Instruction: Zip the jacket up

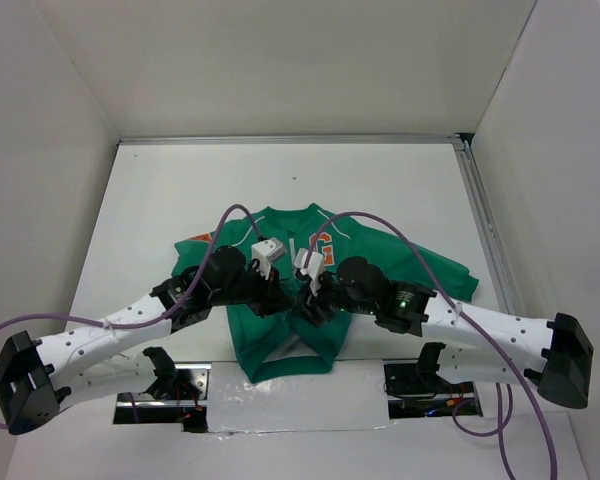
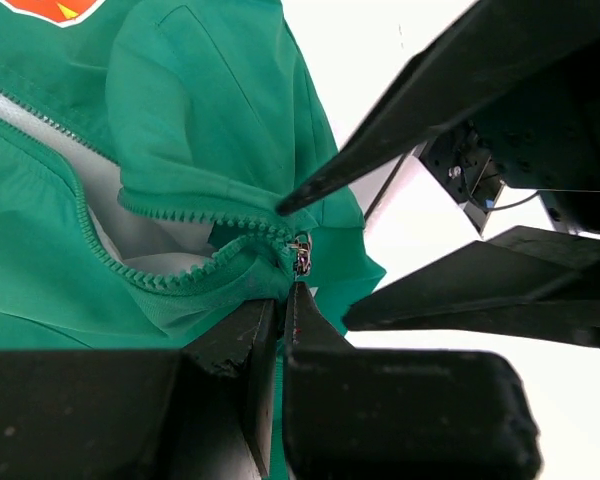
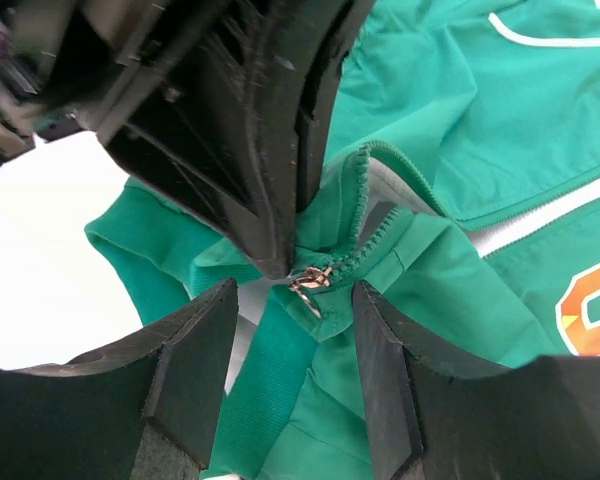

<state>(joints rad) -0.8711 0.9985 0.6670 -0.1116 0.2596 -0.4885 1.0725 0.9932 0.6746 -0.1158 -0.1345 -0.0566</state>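
The jacket [image 1: 280, 330] lies flat at the middle of the white surface [image 1: 380, 190]. Its long axis runs up and down the top view, with the collar toward the top of the frame and the ribbed hem toward the bottom. One sleeve is spread toward the right edge. The fabric is a smooth green weave edged with thin white piping [image 3: 550, 40], and a light grey lining [image 2: 110, 190] is exposed where the front gapes. An orange letter G [image 3: 590, 310] is seen on the chest and an orange patch [image 2: 55, 8] at the shoulder.

The two rows of green zipper teeth [image 2: 160, 215] are spread in a narrow V that meets at a small metal slider [image 2: 301, 260] low on the front.

Just below that slider, the left fingers [image 2: 255, 340] are pressed together, with bunched hem fabric pinched between their tips. The right fingers [image 3: 195, 350] are held well apart, one on either side of the slider, with nothing gripped. Both pairs of fingers are black and wedge-shaped.
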